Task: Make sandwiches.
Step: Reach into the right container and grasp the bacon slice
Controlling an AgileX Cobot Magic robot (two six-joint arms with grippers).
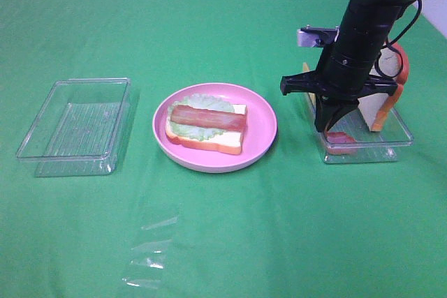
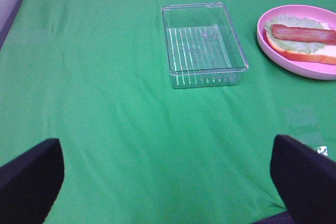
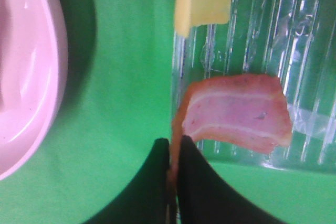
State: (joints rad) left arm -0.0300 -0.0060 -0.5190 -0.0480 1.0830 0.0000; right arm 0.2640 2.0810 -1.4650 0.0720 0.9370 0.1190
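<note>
Right gripper [image 3: 172, 145] pinches the bacon strip [image 3: 236, 111] by its end, at the tray [image 3: 294, 24] edge nearest the plate [image 1: 262, 127] — you hold still; left gripper [image 2: 165, 150] spread wide.

A round pink plate [image 1: 267, 125] sits near the middle of the green tabletop [image 1: 223, 26]. To the plate's left, well apart from it, lies a clear plastic tray [image 1: 77, 120] with a ribbed floor, rectangular, its long side running away from the camera. To the plate's right, near but not touching, stands a second clear tray [image 1: 380, 151] of the same kind. In front of the plate and a little left, a crumpled scrap of clear film [image 1: 150, 259] lies flat on the tabletop.
</note>
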